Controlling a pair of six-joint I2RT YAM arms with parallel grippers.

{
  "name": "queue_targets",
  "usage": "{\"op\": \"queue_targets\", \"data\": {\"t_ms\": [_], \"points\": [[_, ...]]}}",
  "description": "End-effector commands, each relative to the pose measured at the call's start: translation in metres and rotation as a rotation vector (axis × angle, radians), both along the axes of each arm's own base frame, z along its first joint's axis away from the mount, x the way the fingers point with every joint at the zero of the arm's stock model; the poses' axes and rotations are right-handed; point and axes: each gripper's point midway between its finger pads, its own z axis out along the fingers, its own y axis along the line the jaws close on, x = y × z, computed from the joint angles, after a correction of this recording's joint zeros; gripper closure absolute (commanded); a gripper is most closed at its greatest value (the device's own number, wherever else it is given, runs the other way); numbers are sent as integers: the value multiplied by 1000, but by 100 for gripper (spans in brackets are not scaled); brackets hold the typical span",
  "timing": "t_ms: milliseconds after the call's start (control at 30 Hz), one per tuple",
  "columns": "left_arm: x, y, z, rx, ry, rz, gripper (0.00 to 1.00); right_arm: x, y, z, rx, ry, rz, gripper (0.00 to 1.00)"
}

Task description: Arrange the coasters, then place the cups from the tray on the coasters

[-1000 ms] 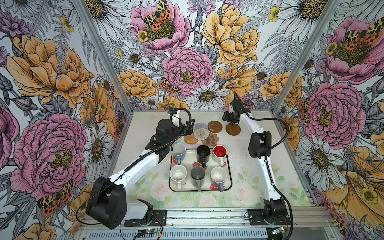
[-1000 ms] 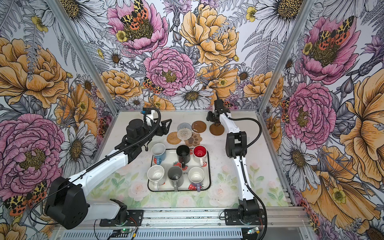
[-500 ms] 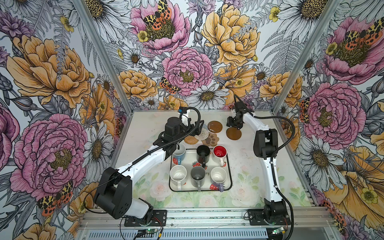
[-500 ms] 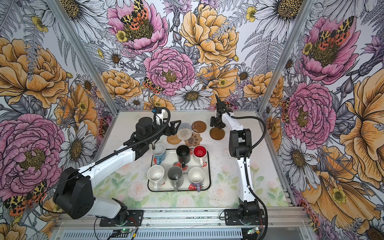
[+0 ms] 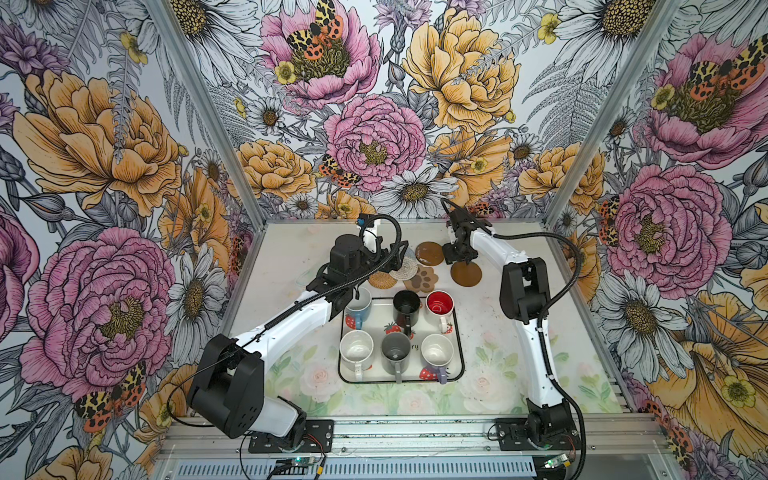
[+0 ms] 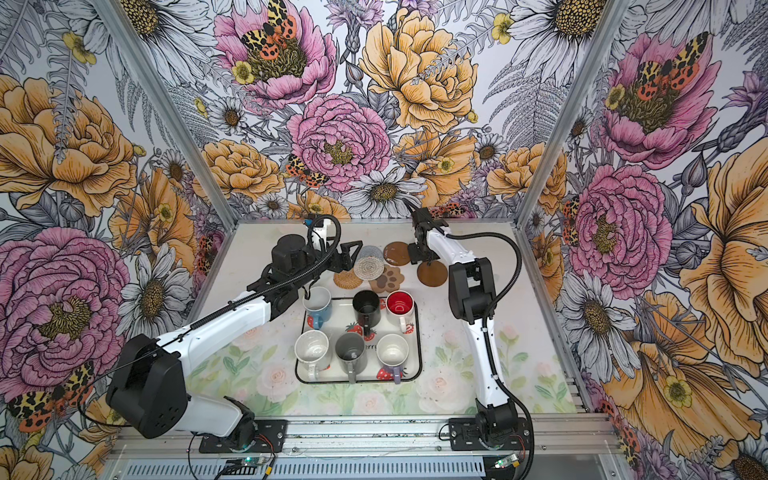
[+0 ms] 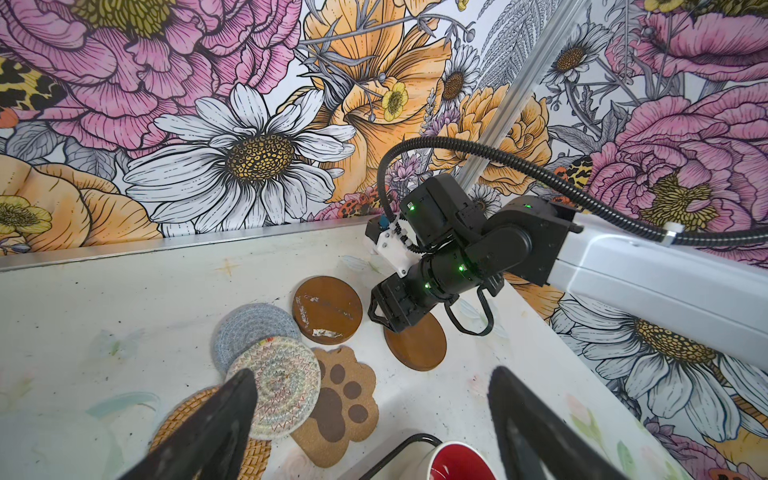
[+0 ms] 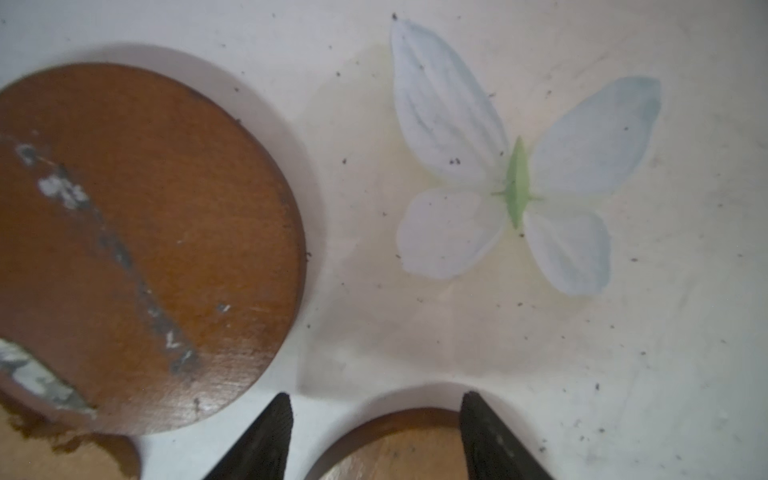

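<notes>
The coasters lie in a cluster at the back: tan rattan [image 5: 382,279], whitish woven [image 5: 404,268] over a grey-blue one [image 7: 249,322], paw-shaped [image 5: 423,279] and a glossy brown disc [image 5: 429,253]. A second brown disc [image 5: 466,273] lies flat apart, to the right. My left gripper [image 7: 372,374] hovers open over the cluster, holding nothing. My right gripper [image 8: 376,395] stands open astride the far edge of the second disc [image 8: 399,449]. Several cups stand on the strawberry tray [image 5: 459,332], among them light blue [image 5: 359,305], black [image 5: 406,305] and red-lined [image 5: 439,305].
Floral walls and metal posts close in the back and both sides. The left forearm [image 5: 299,320] reaches over the tray's left corner. Bare table lies left of the cluster [image 5: 291,257] and right of the tray [image 5: 498,340].
The right gripper has opened and the second brown disc now lies a little nearer on the table. The left gripper has swung rightward over the coaster cluster.
</notes>
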Motion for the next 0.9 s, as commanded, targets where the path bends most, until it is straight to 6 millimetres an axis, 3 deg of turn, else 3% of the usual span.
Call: {"op": "queue_targets", "data": {"t_ms": [0, 567, 867], "points": [[-8, 1, 12, -12, -39, -8, 12, -3, -1, 30, -79, -53, 45, 30], [-19, 10, 11, -13, -43, 10, 12, -35, -16, 8, -161, 32, 40, 28], [-22, 13, 10, -10, -45, 21, 12, -48, -41, 8, -111, 64, -40, 29]]}}
